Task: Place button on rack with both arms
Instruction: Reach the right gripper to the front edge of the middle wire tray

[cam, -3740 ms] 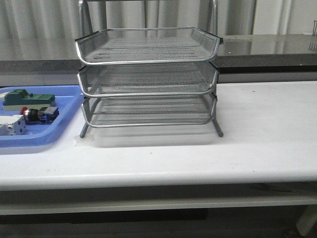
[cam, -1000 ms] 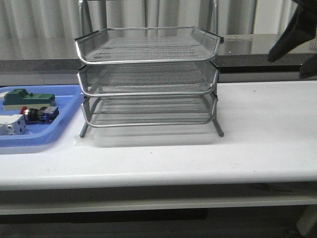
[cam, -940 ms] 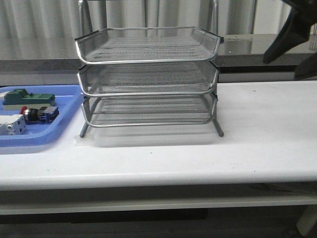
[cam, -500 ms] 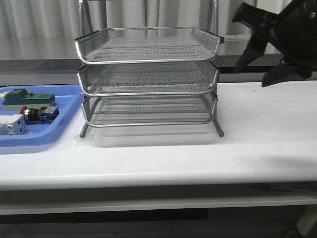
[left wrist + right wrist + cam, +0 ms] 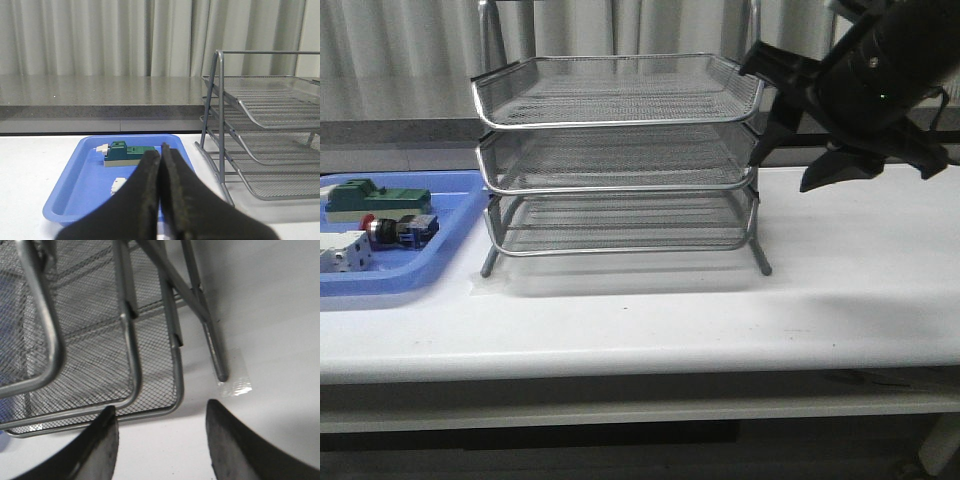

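The button [image 5: 396, 231], with a red cap, black body and blue rear block, lies in the blue tray [image 5: 458, 232] at the left. The silver three-tier rack [image 5: 620, 160] stands mid-table; it also shows in the left wrist view [image 5: 260, 145] and the right wrist view [image 5: 125, 340]. My right gripper [image 5: 780, 178] is open and empty, hovering by the rack's front right corner, above the table [image 5: 161, 407]. My left gripper [image 5: 161, 147] is shut and empty, in front of the near side of the tray; it is out of the front view. The button is hidden in the left wrist view.
In the tray [image 5: 90, 175] lie a green-and-beige block [image 5: 378, 197] and a white block [image 5: 344, 252]; both also show in the left wrist view, green [image 5: 127, 153] and white [image 5: 118, 185]. A grey counter [image 5: 400, 130] runs behind the white table. Tape [image 5: 235, 375] lies at the rack's foot.
My right arm has come in from the upper right and moved left and down to the rack's front right corner, jaws open. The rack, tray and button have not moved.
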Robot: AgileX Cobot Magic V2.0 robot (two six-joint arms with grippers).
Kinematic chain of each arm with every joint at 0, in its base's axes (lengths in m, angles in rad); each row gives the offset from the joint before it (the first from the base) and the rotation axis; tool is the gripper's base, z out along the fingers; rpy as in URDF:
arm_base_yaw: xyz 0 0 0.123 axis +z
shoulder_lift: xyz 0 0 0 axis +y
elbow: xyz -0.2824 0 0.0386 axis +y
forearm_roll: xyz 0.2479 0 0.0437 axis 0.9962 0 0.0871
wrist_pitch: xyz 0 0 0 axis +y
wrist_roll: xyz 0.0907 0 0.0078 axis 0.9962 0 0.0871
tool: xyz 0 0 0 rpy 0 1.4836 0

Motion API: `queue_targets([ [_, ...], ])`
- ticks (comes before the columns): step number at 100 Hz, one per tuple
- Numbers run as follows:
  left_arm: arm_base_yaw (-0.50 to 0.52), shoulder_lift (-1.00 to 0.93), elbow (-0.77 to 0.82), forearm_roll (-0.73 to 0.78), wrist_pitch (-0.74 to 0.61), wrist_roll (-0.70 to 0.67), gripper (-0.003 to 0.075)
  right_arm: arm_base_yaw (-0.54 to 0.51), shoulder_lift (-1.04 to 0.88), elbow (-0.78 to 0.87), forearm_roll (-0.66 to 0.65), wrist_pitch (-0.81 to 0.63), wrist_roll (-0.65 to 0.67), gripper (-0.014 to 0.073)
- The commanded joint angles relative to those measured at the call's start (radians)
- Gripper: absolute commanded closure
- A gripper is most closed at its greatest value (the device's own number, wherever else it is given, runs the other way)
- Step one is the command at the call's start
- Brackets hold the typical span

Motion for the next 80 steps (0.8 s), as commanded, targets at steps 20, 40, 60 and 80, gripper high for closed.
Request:
queue_targets([
  [20,0.002,-0.035,0.047,-0.006,-0.084,-0.009,0.0741,0.032,0.035,-0.088,0.035,-0.049,-0.015,0.0183],
  [40,0.002,-0.035,0.047,-0.006,-0.084,-0.009,0.0741,0.032,0.07,-0.104,0.036,-0.078,-0.015,0.0183],
  [60,0.002,-0.035,0.047,-0.006,-0.084,-0.009,0.0741,0.032,0.073,-0.104,0.037,-0.109,-0.015,0.0183],
  [80,0.002,-0.035,0.047,-0.006,-0.084,-0.009,0.0741,0.032,0.075,-0.104,0.048,-0.137,-0.015,0.0183],
])
